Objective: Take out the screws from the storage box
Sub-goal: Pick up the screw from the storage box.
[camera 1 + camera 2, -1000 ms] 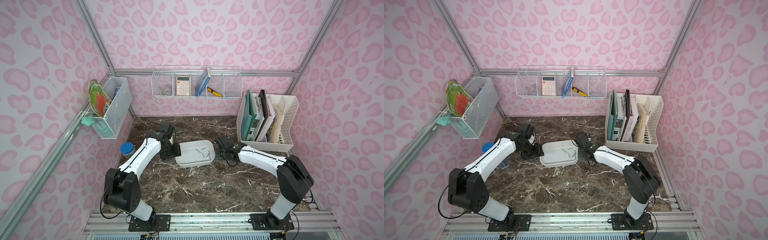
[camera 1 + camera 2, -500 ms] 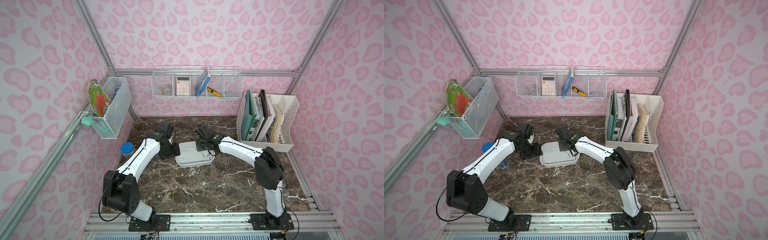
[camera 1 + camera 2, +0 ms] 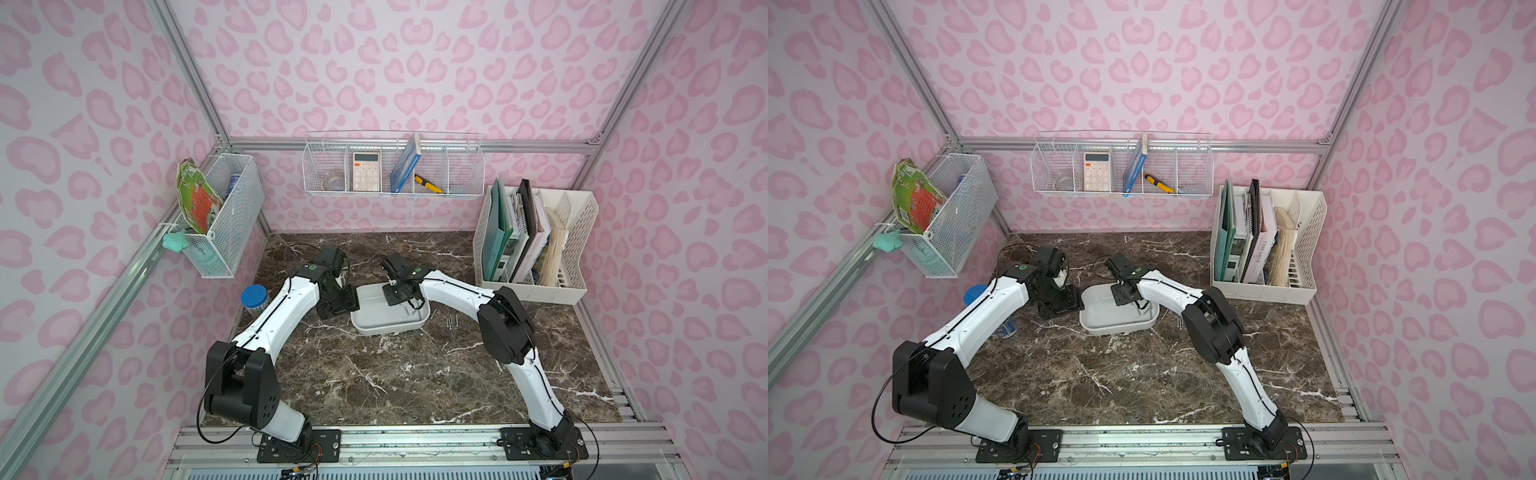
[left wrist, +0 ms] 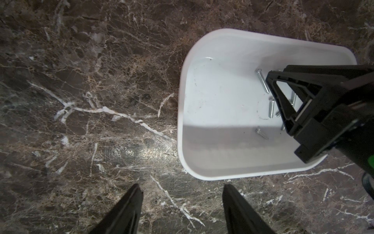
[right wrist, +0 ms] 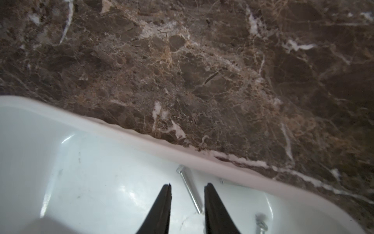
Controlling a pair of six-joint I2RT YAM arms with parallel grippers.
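Note:
The white storage box (image 3: 376, 328) (image 3: 1100, 326) sits mid-table. Several silver screws (image 4: 262, 81) lie on its floor (image 4: 218, 105). A few more screws (image 3: 452, 322) (image 3: 1179, 322) rest on the marble just right of it. My right gripper (image 5: 188, 184) (image 3: 401, 297) reaches down inside the box with its jaws a little apart. One long screw (image 5: 191, 192) lies loose between the fingers, and another screw (image 5: 261, 224) lies beside them. My left gripper (image 4: 183, 188) (image 3: 347, 303) stands open and empty over the marble, just outside the box's left wall.
A blue-lidded jar (image 3: 254, 297) stands left of my left arm. A white file rack (image 3: 577, 249) with books fills the back right corner. Wire baskets hang on the back wall (image 3: 392, 166) and the left wall (image 3: 220, 216).
My right gripper has swung left from the marble right of the box and come down inside the box, over a screw. The left arm and the box have not moved.

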